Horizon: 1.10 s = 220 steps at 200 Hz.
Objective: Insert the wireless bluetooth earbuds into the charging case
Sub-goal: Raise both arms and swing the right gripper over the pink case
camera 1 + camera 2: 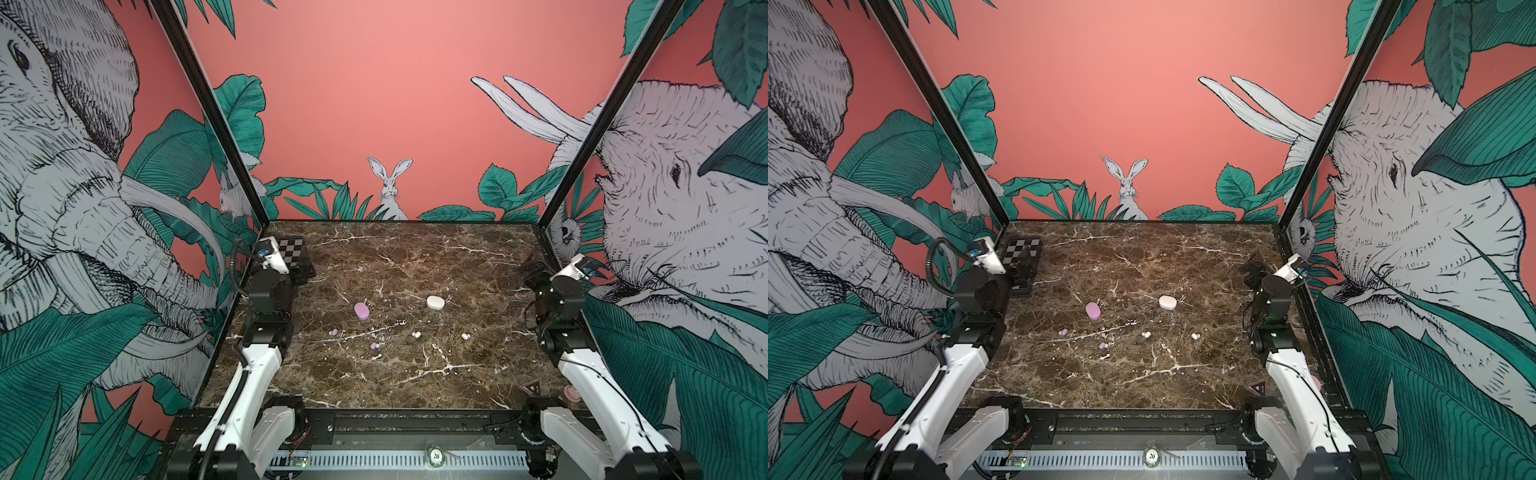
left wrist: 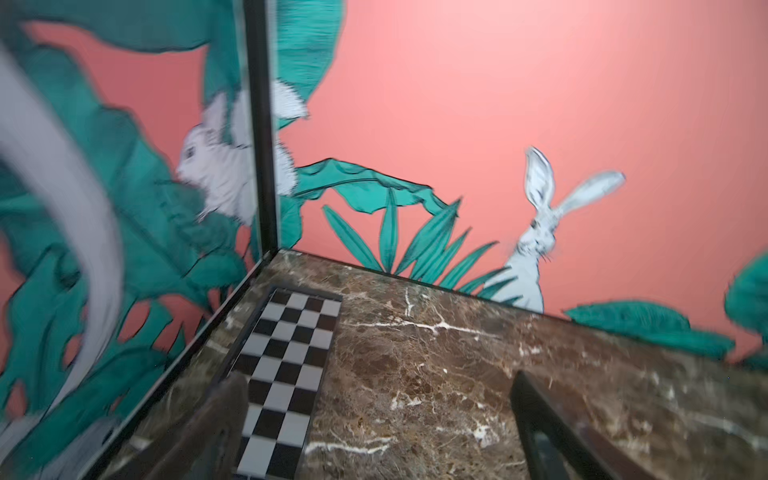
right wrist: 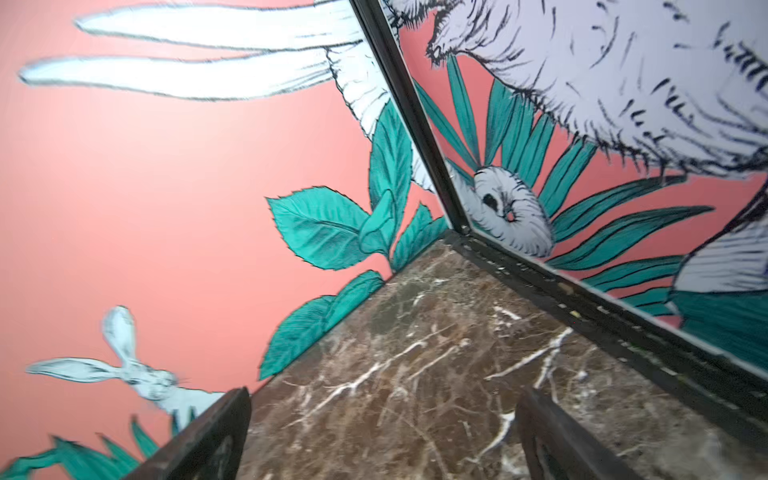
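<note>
Left end effector [image 1: 304, 271] spread, lilac earbuds [image 1: 333, 332] lie at its 5 o'clock; right end effector [image 1: 533, 269] spread, white earbuds [image 1: 466, 336] at 7 o'clock.

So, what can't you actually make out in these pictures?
- Purple earbuds and white earbuds: too small in both top views to tell which way they face.
- Purple case, white case: lid seams too small to see.
- Left hand, right hand: fingers cut off by the wrist views' edges, blurred.
- Pink object: partly behind the right arm.
</note>
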Tool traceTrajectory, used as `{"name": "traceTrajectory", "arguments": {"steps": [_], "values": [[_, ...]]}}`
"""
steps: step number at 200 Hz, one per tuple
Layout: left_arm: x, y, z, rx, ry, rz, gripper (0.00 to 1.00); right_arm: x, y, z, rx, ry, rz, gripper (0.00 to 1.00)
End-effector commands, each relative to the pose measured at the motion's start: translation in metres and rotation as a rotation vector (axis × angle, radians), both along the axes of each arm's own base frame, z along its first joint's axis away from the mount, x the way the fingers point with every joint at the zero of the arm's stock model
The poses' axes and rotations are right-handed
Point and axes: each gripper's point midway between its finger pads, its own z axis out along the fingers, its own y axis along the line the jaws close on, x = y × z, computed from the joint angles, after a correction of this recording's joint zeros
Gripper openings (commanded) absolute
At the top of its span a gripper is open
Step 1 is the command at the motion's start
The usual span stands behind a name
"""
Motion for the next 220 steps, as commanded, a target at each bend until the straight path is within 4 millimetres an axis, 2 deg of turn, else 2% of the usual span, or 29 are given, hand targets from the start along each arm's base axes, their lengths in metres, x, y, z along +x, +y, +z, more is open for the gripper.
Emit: {"name": "traceTrajectory", "arguments": {"steps": [1, 17, 45, 67, 85, 98, 107, 111, 130, 161, 198, 220], "values": [[-0.046, 0.028, -0.044, -0.313, 0.134, 0.239, 0.99, 0.009, 0.048, -0.023, 0.141, 0.130, 0.194, 0.98], [-0.055, 0.018, -0.034, -0.317, 0.087, 0.166, 0.99, 0.008, 0.076, -0.028, 0.125, 0.261, 0.256, 0.98], [-0.062, -0.003, -0.028, -0.248, 0.124, 0.051, 0.99, -0.009, 0.110, -0.042, 0.095, 0.489, 0.240, 0.98], [-0.066, -0.029, -0.027, -0.150, 0.242, -0.111, 0.99, -0.018, 0.157, -0.050, 0.115, 0.610, 0.332, 0.98], [-0.081, -0.019, -0.053, -0.076, 0.485, -0.057, 0.99, -0.022, 0.197, -0.053, 0.095, 0.671, 0.392, 0.98], [-0.087, -0.019, -0.066, -0.004, 0.602, -0.072, 0.99, -0.025, 0.223, -0.056, 0.075, 0.722, 0.421, 0.98], [-0.090, -0.022, -0.074, 0.018, 0.647, -0.089, 0.99, -0.027, 0.243, -0.060, 0.053, 0.759, 0.449, 0.98], [-0.091, -0.023, -0.078, 0.023, 0.664, -0.099, 0.99, -0.025, 0.253, -0.050, 0.058, 0.751, 0.469, 0.98], [-0.101, -0.025, -0.088, 0.078, 0.722, -0.118, 0.99, -0.026, 0.292, -0.055, 0.040, 0.809, 0.513, 0.98], [-0.113, -0.019, -0.096, 0.126, 0.737, -0.083, 0.99, -0.025, 0.358, -0.075, 0.047, 0.889, 0.575, 0.98], [-0.120, -0.009, -0.083, 0.128, 0.670, -0.028, 0.99, -0.033, 0.415, -0.108, 0.094, 1.026, 0.599, 0.98], [-0.121, -0.012, -0.081, 0.116, 0.637, -0.044, 0.99, -0.038, 0.452, -0.115, 0.086, 1.032, 0.640, 0.98]]}}
